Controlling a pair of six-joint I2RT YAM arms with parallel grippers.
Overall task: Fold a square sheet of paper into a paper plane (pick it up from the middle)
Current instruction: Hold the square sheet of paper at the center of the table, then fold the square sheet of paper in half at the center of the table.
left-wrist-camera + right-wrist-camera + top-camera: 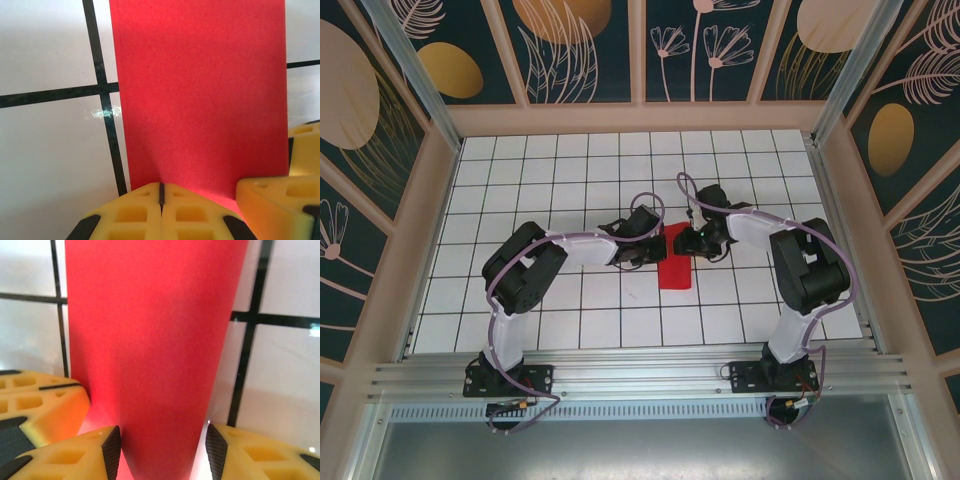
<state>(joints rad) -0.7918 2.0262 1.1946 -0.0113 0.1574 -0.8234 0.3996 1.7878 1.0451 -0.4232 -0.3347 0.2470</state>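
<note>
The square sheet of paper (675, 270) lies on the tiled table as a bright red upright rectangle, apparently folded over. My left gripper (640, 253) is at its upper left edge. In the left wrist view this gripper (161, 192) is shut, its yellow fingertips meeting right at the near edge of the red paper (200, 90); I cannot tell whether paper is pinched between them. My right gripper (693, 243) is at the paper's upper right. In the right wrist view it (162, 445) stands open, with the red paper (150, 340) running between its black pads.
The white table (550, 190) has a black grid and is walled by a wooden frame on three sides. Both yellow fingers of the right gripper (275, 205) show beside the left one. A finger of the left gripper (45, 405) sits close by in the right wrist view.
</note>
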